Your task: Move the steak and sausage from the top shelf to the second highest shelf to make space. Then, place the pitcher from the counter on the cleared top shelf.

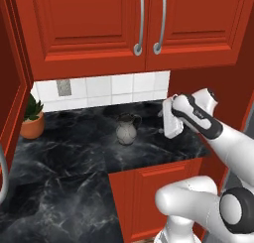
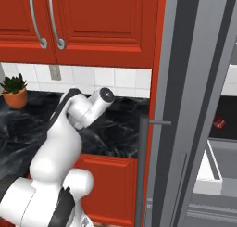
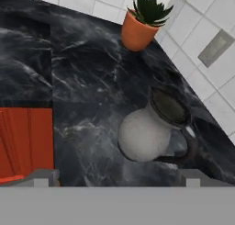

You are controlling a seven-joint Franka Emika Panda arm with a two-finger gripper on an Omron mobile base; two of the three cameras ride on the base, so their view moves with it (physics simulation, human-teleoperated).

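The pitcher [image 1: 127, 129] stood upright on the counter [image 1: 64, 157], alone in the middle of the black marble, well apart from the potted plant [image 1: 32, 119] in the back left corner. The gripper [image 1: 171, 119] hung just to the pitcher's right in the left base view, above the counter's right end, with a clear gap between them and nothing in its jaws. In the hand view the two fingertips [image 3: 45, 177] rose wide apart at the bottom, and the pitcher [image 3: 149, 132] sat just ahead of them, nearer the right-hand tip than the left, its dark mouth tilted away and its curved handle [image 3: 186, 148] turned toward that right-hand tip. The jaws were spread and released. The move ahead seemed to turn on this: the pitcher lay forward of the hand and slightly off-centre, with its upright axis slanting across the camera's view, so the hand would probably need to shift toward the belly before the fingers could straddle it. Whether steak or sausage had been moved could not be judged here
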